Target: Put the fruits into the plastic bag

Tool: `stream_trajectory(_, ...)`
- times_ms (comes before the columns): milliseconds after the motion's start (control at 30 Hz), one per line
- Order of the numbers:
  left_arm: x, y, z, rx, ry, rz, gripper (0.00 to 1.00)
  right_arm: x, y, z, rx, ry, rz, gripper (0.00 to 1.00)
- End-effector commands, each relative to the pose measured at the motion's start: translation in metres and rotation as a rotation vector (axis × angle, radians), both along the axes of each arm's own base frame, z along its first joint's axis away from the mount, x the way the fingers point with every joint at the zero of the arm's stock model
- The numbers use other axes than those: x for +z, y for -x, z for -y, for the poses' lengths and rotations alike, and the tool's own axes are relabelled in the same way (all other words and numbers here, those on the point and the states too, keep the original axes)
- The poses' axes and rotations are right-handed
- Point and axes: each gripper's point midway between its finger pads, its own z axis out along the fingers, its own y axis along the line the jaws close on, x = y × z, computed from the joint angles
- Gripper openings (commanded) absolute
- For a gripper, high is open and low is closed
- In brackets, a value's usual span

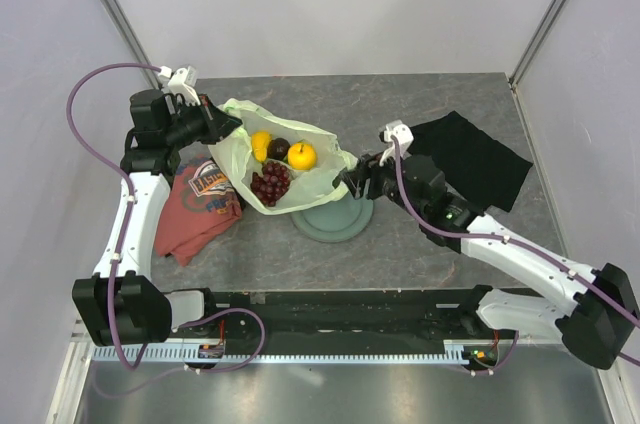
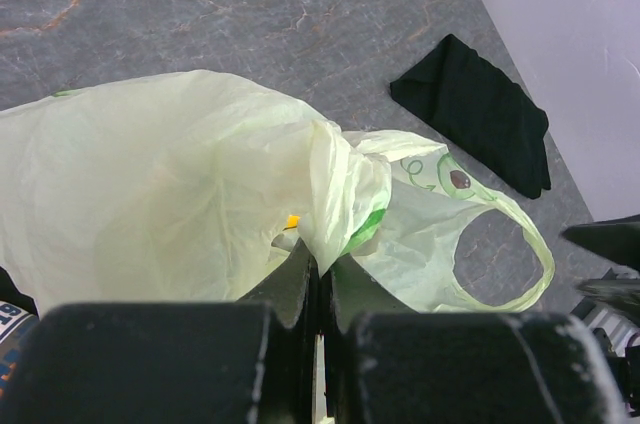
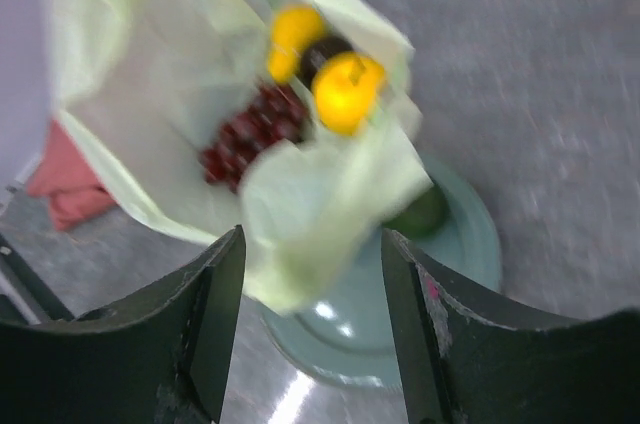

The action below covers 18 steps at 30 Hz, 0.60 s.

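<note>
Five fruits [image 1: 301,155], one bag [image 1: 232,151], one plate [image 1: 335,226]

- The grey, marble-veined surface [image 1: 440,104] carried everything.
- A red printed T-shirt [image 1: 195,209] lay crumpled on its left side.
- A black cloth [image 1: 475,159] lay flat at the far right.
- A round grey-green plate [image 1: 335,222] sat near the middle.
- The pale green plastic bag [image 1: 240,149] sprawled between T-shirt and plate, its edge draped over the plate.
</note>
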Motion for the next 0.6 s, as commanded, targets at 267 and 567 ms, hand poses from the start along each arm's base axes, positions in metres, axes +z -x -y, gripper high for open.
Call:
stream_trajectory(267, 0.009, 0.001, -0.003, -0.004, -0.027, 0.047, 0.02, -0.091, -0.005, 0.052, -0.164, 0.061, -0.196, 0.64)
stream_trajectory(567, 0.007, 0.0, -0.004, -0.001, -0.031, 0.041, 0.02, -0.133, -0.003, 0.015, -0.099, 0.188, -0.258, 0.59)
